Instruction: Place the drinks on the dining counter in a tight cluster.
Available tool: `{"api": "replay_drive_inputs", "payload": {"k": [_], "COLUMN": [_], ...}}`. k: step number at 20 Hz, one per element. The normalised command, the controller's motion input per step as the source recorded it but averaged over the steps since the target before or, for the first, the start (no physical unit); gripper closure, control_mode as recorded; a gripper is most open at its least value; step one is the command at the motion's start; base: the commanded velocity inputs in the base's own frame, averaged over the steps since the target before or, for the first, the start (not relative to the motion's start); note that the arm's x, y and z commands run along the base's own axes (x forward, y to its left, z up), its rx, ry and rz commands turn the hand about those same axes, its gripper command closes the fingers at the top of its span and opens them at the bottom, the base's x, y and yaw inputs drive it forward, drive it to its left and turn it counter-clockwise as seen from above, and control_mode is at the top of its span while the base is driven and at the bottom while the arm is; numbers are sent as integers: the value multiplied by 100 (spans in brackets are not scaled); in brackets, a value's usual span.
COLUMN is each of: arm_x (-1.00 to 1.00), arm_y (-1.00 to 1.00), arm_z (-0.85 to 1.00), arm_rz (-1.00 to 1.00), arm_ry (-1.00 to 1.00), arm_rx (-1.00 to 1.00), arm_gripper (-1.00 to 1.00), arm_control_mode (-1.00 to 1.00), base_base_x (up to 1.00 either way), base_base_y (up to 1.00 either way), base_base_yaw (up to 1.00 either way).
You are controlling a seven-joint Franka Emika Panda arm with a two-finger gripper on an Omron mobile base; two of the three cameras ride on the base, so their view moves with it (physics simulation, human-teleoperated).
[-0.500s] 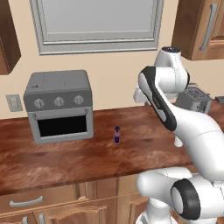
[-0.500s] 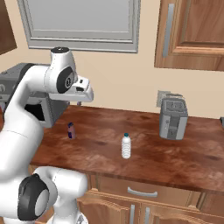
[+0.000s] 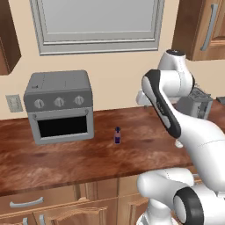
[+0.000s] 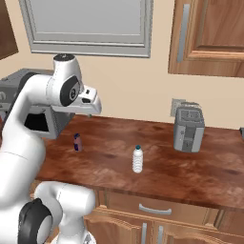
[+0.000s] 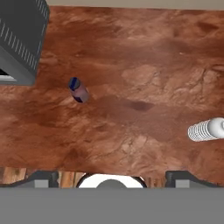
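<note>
A small purple-blue bottle (image 3: 117, 135) (image 4: 77, 142) (image 5: 78, 90) stands upright on a reddish-brown wood counter (image 3: 79, 158), just right of the grey toaster oven. A clear-white water bottle (image 4: 137, 159) (image 5: 205, 130) with a dark cap stands farther right on the same counter. My gripper (image 4: 91, 110) (image 5: 112, 177) hangs high above the counter between the two bottles, pointing down. Its jaws are open wide and hold nothing. The dining counter is out of view.
A grey toaster oven (image 3: 59, 107) (image 5: 19, 39) sits at the counter's left against the wall. A silver toaster (image 4: 189, 128) (image 3: 195, 103) stands at the back right. Wood wall cabinets (image 4: 209, 38) hang above, and a framed window (image 3: 96, 26) is behind.
</note>
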Motion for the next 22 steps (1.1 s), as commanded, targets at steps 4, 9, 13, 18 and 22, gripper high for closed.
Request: {"api": "replay_drive_inputs", "payload": {"k": [4, 9, 13, 18, 22], "arm_x": [-55, -59, -49, -47, -39], "arm_y": [-29, -31, -37, -50, -50], "arm_z": [0, 1, 0, 0, -2], "arm_rz": [3, 19, 33, 38, 41], "arm_ry": [-17, -25, -25, -30, -27], "arm_rx": [7, 2, 0, 0, 0], "arm_gripper": [-100, -100, -100, -100, -100], "arm_control_mode": [-100, -100, -100, -100, -100], "base_base_x": [0, 0, 0, 0, 0], "base_base_y": [0, 0, 0, 0, 0], "base_base_yaw": [0, 0, 0, 0, 0]}}
